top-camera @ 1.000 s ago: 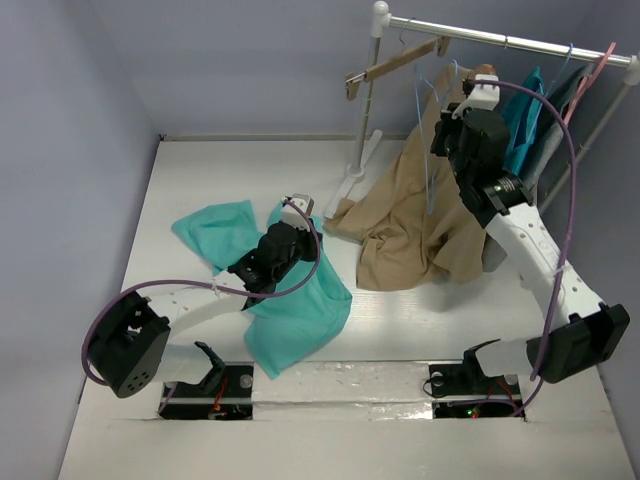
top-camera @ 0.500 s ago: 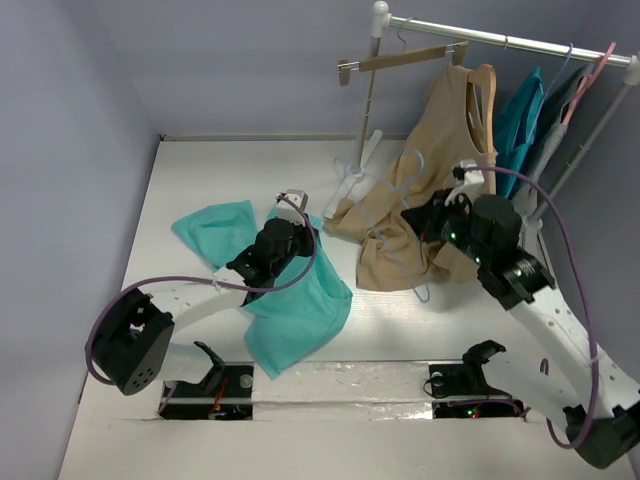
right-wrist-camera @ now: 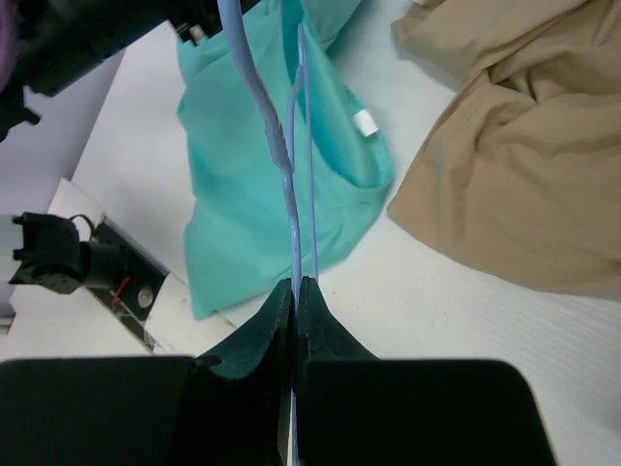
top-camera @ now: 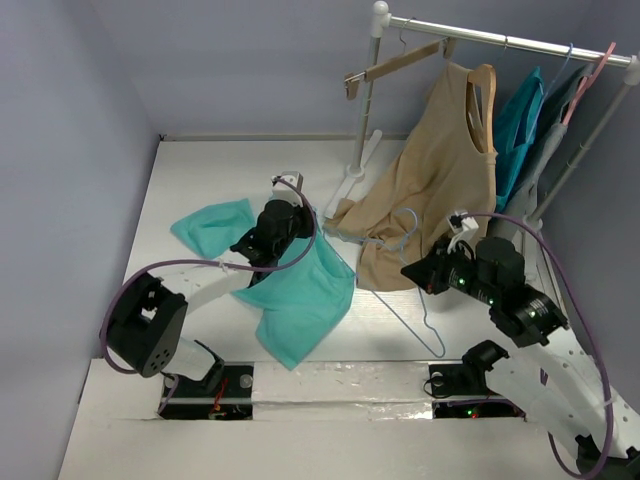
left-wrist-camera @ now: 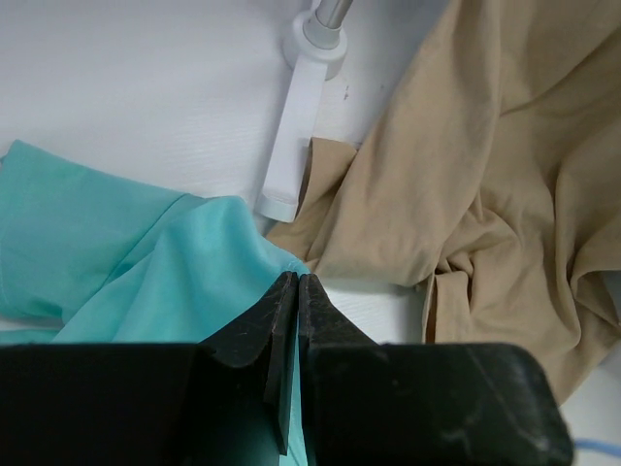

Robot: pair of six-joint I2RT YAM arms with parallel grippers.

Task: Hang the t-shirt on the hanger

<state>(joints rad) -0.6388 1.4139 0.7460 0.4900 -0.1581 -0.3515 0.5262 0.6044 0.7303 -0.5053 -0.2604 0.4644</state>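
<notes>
The turquoise t-shirt [top-camera: 295,305] lies crumpled on the white table, one sleeve [top-camera: 213,228] spread to the left. My left gripper [top-camera: 296,238] is shut on a fold of the t-shirt [left-wrist-camera: 146,277] at its upper edge; turquoise cloth shows between the fingers. My right gripper [top-camera: 408,272] is shut on the wire of the thin light-blue hanger [top-camera: 436,348], held low over the table just right of the t-shirt. In the right wrist view the hanger [right-wrist-camera: 281,146] runs from the right gripper [right-wrist-camera: 294,283] out over the t-shirt [right-wrist-camera: 243,194].
A white clothes rack [top-camera: 500,40] stands at the back right with a bare wooden hanger [top-camera: 395,62], a tan top [top-camera: 440,170] draping onto the table, and a darker teal garment [top-camera: 520,120]. The rack's foot [top-camera: 355,180] lies close behind the left gripper.
The right arm has swung down from the rail with the light-blue hanger to the table beside the t-shirt. The left gripper has drawn its fold of the t-shirt slightly farther back.
</notes>
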